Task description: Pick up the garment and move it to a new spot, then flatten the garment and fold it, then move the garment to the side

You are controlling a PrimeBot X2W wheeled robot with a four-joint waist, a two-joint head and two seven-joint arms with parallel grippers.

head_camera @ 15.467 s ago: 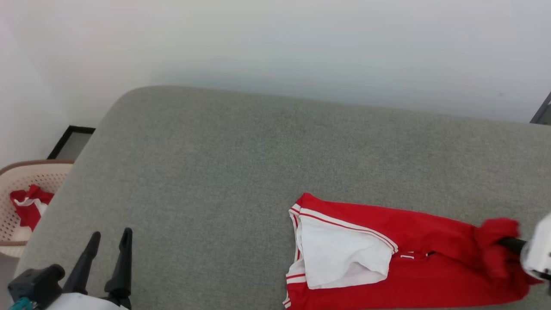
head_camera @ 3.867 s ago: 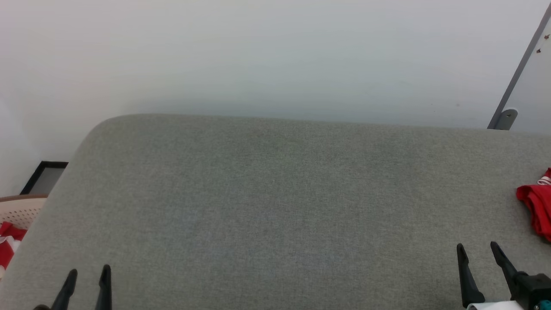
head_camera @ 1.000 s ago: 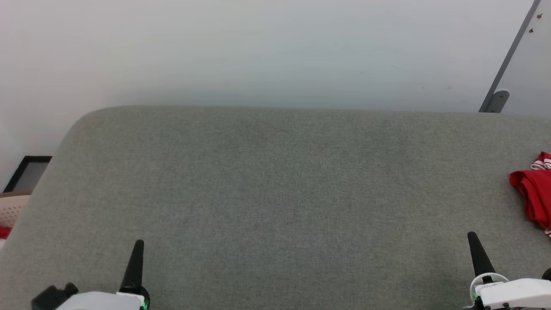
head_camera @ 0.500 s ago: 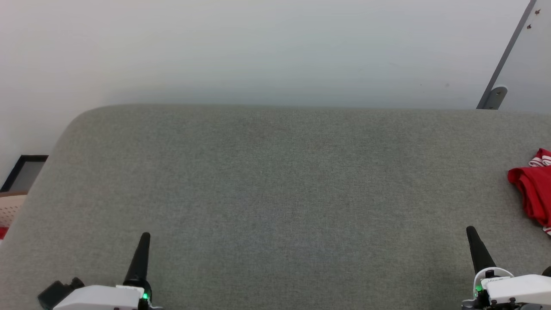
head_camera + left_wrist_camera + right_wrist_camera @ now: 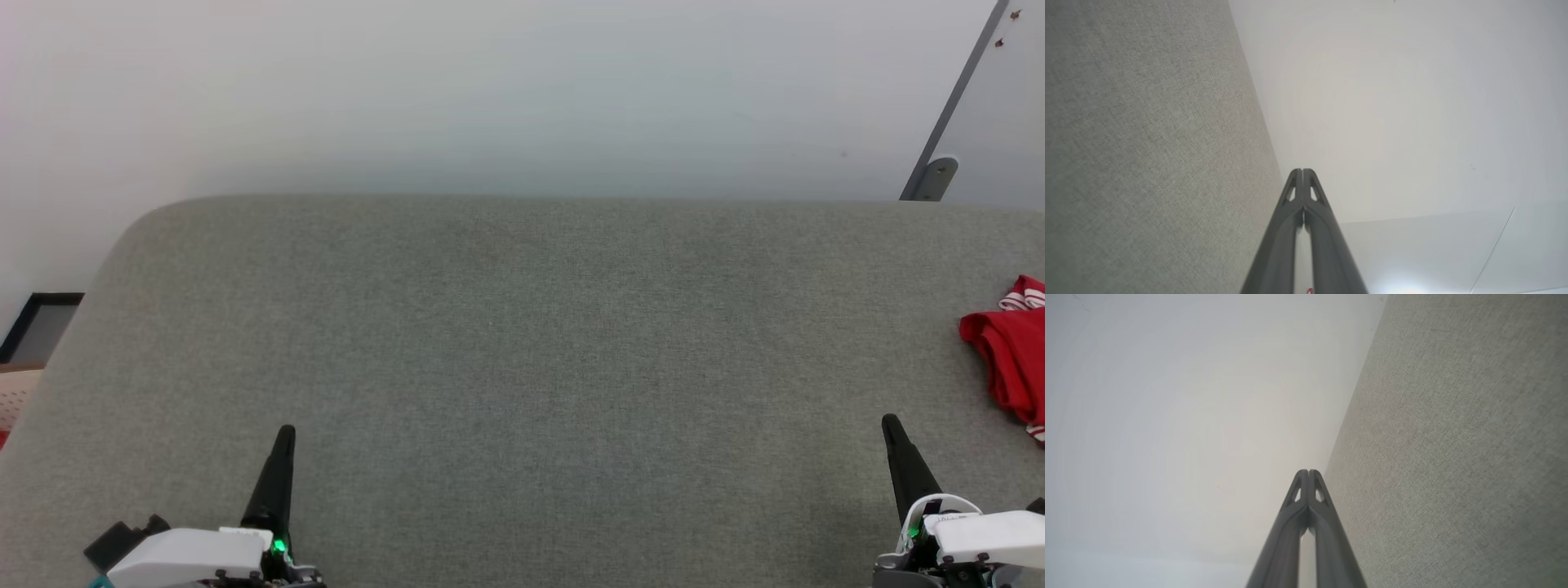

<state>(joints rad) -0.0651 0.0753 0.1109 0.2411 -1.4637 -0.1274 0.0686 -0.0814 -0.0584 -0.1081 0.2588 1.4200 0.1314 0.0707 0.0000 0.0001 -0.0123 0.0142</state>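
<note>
My left gripper (image 5: 285, 431) and right gripper (image 5: 890, 421): clenched, empty. The garment (image 5: 1006, 363): soft, light, seemingly folded; I'd pinch its edge.

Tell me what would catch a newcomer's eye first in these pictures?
The bright red garment, folded at the far right edge of the head view, stands out against the wide grey padded surface it lies on. Next come the left gripper and right gripper, shut to single dark points near the bottom corners, holding nothing.
</note>
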